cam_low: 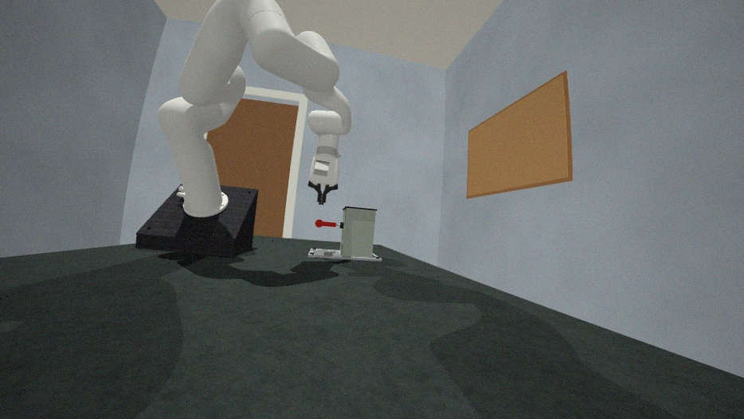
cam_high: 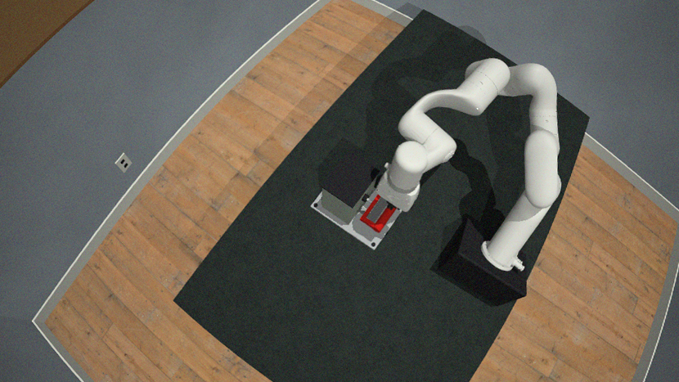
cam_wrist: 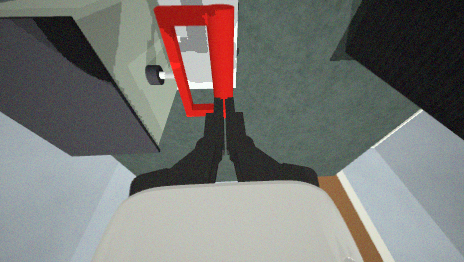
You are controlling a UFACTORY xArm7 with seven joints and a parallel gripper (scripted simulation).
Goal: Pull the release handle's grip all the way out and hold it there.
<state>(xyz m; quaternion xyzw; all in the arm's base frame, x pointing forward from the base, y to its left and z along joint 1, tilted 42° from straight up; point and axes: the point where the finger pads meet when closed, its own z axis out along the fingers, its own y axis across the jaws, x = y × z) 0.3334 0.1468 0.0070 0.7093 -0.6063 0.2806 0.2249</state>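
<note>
The release handle's red grip (cam_wrist: 220,52) is a frame with a level bar, standing out on a rod in front of the grey-green housing (cam_low: 358,231). In the side view the grip (cam_low: 326,223) sits well below my gripper (cam_low: 322,197). My gripper (cam_wrist: 224,110) hangs in the air above the grip with its black fingers pressed together on nothing. In the overhead view the grip (cam_high: 381,216) shows partly under the wrist, over the light baseplate (cam_high: 355,217).
The black arm pedestal (cam_high: 482,269) stands on the dark mat to the right of the housing. A door and a corkboard (cam_low: 519,136) are on the walls, away from the arm.
</note>
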